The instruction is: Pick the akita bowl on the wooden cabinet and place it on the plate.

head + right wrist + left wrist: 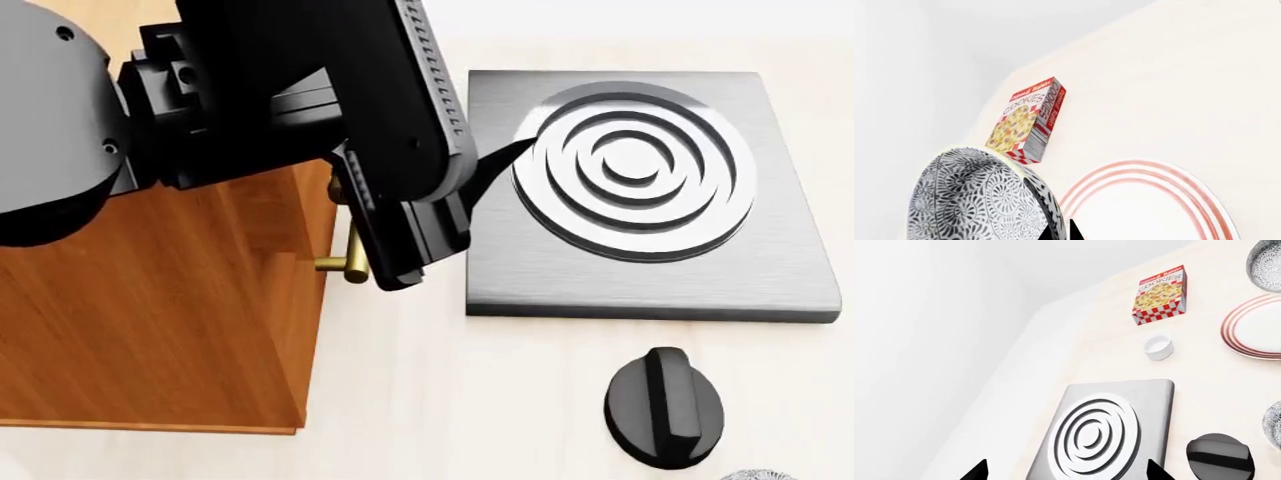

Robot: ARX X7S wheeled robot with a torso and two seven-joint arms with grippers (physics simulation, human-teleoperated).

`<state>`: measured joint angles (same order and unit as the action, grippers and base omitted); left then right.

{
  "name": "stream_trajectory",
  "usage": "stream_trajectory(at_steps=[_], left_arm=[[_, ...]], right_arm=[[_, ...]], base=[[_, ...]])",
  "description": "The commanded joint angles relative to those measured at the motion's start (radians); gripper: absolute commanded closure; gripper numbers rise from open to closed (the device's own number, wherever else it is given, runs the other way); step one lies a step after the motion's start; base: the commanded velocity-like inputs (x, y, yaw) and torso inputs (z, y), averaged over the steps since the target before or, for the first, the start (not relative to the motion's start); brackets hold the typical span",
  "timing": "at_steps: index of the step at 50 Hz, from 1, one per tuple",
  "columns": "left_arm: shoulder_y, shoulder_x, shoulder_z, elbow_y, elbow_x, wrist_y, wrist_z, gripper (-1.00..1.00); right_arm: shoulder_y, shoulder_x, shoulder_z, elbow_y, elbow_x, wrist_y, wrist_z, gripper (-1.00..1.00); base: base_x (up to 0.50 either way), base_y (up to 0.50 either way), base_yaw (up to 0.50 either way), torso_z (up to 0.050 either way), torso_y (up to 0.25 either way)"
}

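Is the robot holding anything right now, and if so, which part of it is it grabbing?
Yes. The right gripper holds the akita bowl by its rim, above the plate. The left gripper is open and holds nothing.

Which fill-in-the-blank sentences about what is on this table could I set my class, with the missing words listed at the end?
1. The box standing near the small white cup is labelled ____.
2. The plate's rim carries rings coloured ____.
3. The black knob lies beside the grey ____.
4. The brass handle belongs to the wooden ____.

Missing words: cookies; red; stove; cabinet
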<state>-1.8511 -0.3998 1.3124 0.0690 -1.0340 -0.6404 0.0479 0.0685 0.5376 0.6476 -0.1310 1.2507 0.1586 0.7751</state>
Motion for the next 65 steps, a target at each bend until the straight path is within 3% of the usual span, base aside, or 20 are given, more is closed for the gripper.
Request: stream_trajectory(at_steps=[1,65], left_arm=[[0.008,0.005,0.001,-0.011,0.008,0.009,0.008,-1.00],[0.045,0.006,0.005,-0.023,0.029,0.021,0.015,-1.00]], right_arm=[[-0.007,0.002,0.012,0.036,-0.034,-0.009,-0.005,1.00],[0.087,0.036,-0.099,0.220,-0.126,0.015,-0.058,1.00]], base=[[0.00,0.00,0.00,0.000,0.000],[0.00,0.00,0.00,0.000,0.000]])
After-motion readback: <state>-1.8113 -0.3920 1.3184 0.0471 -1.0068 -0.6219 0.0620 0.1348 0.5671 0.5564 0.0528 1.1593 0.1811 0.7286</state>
